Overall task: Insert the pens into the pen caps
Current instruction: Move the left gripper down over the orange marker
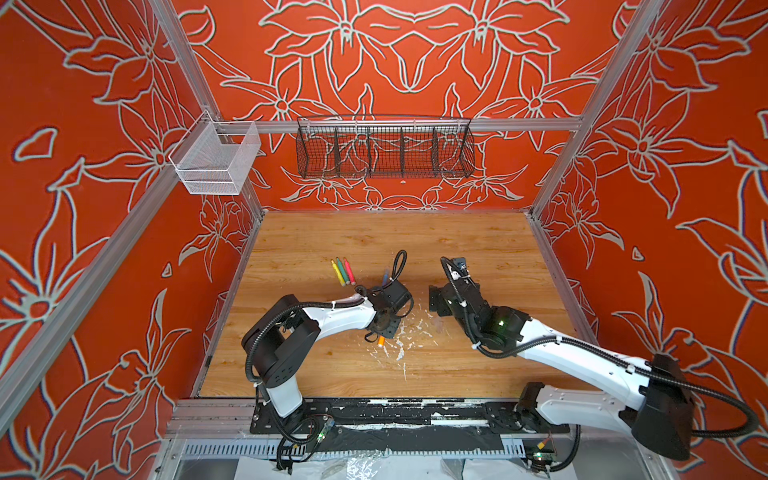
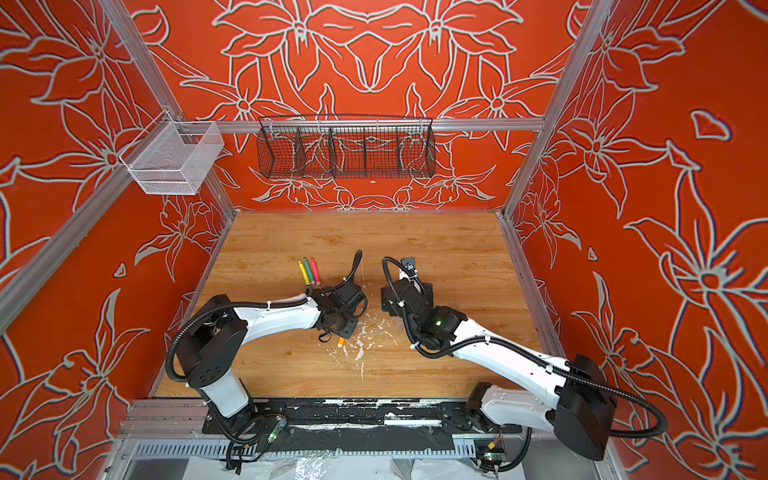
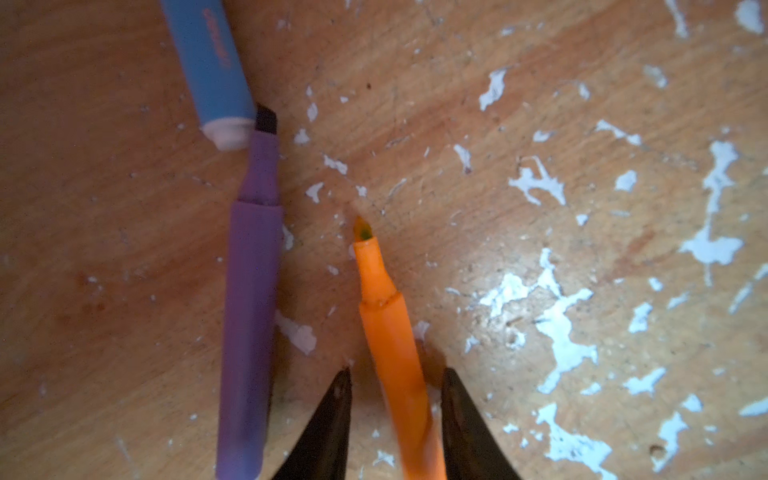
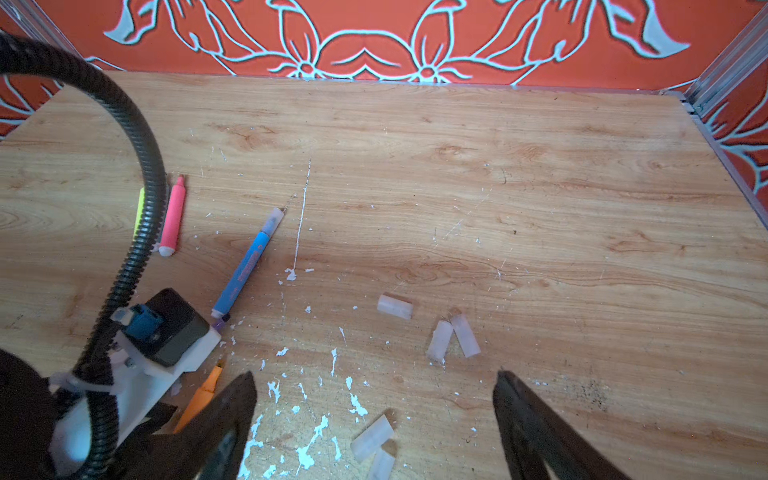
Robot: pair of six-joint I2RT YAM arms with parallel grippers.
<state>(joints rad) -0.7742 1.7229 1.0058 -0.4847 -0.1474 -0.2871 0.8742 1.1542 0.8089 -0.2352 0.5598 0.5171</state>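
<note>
An uncapped orange pen (image 3: 386,328) lies on the wooden table between the tips of my left gripper (image 3: 397,374), whose jaws stand narrowly apart with a gap on each side of the pen. Its end shows below the left wrist in both top views (image 1: 380,341) (image 2: 340,341). Beside it lie an uncapped purple pen (image 3: 249,316) and a blue pen (image 4: 247,266) with a clear cap on its far end. Yellow, green and pink pens (image 1: 344,271) lie side by side further back. My right gripper (image 4: 374,376) is wide open above several loose clear pen caps (image 4: 395,306) (image 4: 372,438).
White flecks of chipped paint (image 1: 399,345) dot the table's front middle. A black wire basket (image 1: 384,151) hangs on the rear rail and a white mesh basket (image 1: 216,160) on the left rail. Metal frame posts and red patterned walls close in the table.
</note>
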